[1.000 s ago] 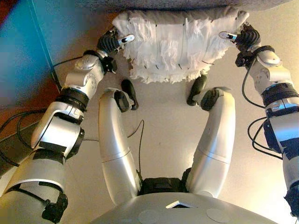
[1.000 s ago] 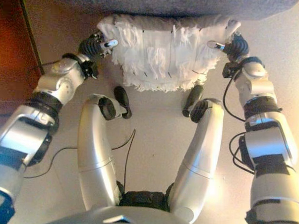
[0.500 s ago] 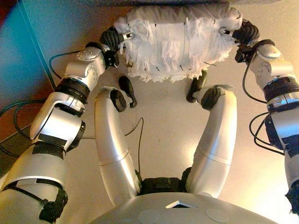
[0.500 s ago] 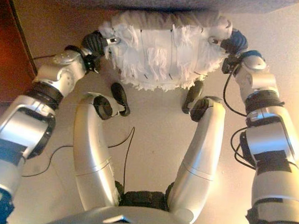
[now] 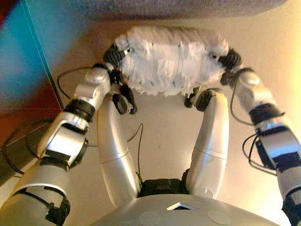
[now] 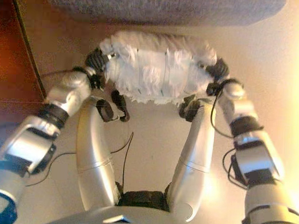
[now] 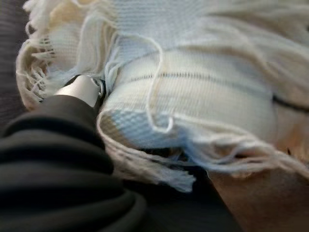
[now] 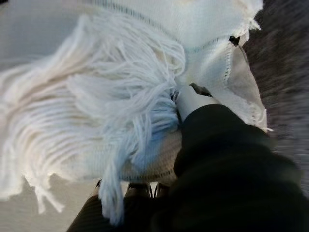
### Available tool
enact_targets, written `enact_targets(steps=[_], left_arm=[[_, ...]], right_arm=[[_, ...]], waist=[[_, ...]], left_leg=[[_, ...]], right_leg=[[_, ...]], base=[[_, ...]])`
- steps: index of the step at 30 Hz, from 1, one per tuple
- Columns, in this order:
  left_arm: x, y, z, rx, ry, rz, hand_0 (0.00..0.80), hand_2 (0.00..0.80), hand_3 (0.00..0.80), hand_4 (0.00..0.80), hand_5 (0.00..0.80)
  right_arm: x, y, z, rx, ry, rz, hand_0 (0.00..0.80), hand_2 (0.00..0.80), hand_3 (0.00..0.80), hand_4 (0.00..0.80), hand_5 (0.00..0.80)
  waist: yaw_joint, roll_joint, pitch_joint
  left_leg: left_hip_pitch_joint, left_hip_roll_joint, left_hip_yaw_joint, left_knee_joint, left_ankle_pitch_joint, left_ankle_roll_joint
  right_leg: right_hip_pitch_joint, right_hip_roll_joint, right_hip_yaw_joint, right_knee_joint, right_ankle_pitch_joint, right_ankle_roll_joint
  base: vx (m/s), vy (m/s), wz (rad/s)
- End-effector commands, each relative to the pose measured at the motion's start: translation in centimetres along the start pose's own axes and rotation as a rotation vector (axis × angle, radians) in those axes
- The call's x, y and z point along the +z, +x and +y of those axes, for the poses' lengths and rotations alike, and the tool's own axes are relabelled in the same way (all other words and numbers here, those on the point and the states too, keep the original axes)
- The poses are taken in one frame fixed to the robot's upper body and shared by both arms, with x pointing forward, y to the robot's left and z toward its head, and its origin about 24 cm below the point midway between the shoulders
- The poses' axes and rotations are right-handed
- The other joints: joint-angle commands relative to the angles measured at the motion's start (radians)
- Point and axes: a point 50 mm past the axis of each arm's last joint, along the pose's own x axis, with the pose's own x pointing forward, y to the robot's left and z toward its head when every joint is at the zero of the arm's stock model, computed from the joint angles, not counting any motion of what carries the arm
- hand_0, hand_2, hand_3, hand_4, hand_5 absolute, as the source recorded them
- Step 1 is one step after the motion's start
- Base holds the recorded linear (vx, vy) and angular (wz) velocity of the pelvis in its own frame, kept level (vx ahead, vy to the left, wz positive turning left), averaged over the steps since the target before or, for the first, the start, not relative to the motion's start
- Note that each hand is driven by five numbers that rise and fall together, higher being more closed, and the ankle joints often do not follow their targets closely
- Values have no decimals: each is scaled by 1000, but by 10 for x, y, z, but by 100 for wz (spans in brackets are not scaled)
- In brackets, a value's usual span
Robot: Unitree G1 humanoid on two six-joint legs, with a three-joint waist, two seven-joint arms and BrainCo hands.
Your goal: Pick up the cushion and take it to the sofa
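Note:
The white fringed cushion [image 5: 171, 59] hangs in the air between my two hands, above the pale floor and just short of the grey sofa [image 5: 178, 7] at the far edge. My left hand [image 5: 114, 55] grips its left end and my right hand [image 5: 230, 60] its right end. In the left wrist view the thumb [image 7: 81, 89] presses into the woven cover [image 7: 193, 92]. In the right wrist view the thumb [image 8: 190, 99] digs into the fringe [image 8: 96, 96], with the fingers under the cushion. The rest of the fingers are under the cushion too.
A dark cabinet or wall panel [image 6: 12, 61] runs along the left side. Pale floor [image 5: 164, 132] lies under the cushion. The sofa's grey front edge [image 6: 164, 8] spans the far side.
Both hands have drawn inward and toward me, and the cushion is squeezed narrower. It now sits apart from the sofa's edge. The view has also shifted, showing more sofa.

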Motion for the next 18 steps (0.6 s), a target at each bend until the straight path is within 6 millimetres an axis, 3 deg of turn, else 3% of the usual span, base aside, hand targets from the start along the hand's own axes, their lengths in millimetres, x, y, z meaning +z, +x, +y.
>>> enact_targets(steps=[1, 7, 9, 10, 14, 16, 18], left_arm=[[40, 2, -28, -89, -29, -226, 800, 800, 800, 800, 800], [48, -3, -19, -77, -62, -267, 800, 800, 800, 800, 800], [43, -6, -17, -95, -85, -261, 800, 800, 800, 800, 800], [39, -10, -17, -103, -102, -258, 800, 800, 800, 800, 800], [13, -26, -16, -85, -162, -232, 800, 800, 800, 800, 800], [1, -35, -16, -33, -197, -230, 800, 800, 800, 800, 800], [-6, -40, -13, 24, -243, -230, 800, 800, 800, 800, 800]], right_arm=[[51, 3, 34, 129, 52, -281, 800, 800, 800, 800, 800], [49, -6, 34, 148, 110, -335, 800, 800, 800, 800, 800], [38, -12, 34, 140, 139, -329, 800, 800, 800, 800, 800], [30, -17, 33, 138, 162, -322, 800, 800, 800, 800, 800], [5, -29, 28, 98, 219, -274, 800, 800, 800, 800, 800], [2, -30, 36, 121, 204, -264, 800, 800, 800, 800, 800], [4, -29, 49, 152, 193, -256, 800, 800, 800, 800, 800]], waist=[[16, 4, -11], [23, -22, -28], [26, -31, -69], [26, -39, -91], [57, -65, -170], [87, -73, -196], [103, -75, -221]], left_leg=[[190, 40, -16, -258, 96, -114], [470, 4, 19, -566, 189, -123], [558, -25, 23, -644, 208, -120], [597, -53, 18, -695, 247, -111], [761, -116, -56, -794, 248, -109], [824, -154, -122, -812, 228, -106], [884, -161, -137, -846, 214, -94]], right_leg=[[165, -8, 39, -205, 146, 64], [443, -27, -40, -518, 202, 95], [533, -25, -62, -610, 216, 100], [578, -24, -73, -674, 250, 94], [767, -16, -90, -823, 256, 101], [840, 11, -61, -878, 255, 101], [890, 31, -44, -910, 253, 98]], base=[[-47, 12, -8], [42, -22, -8], [195, -71, 14], [188, -35, 26], [266, -2, 12], [222, 70, -48], [178, 85, -64]])
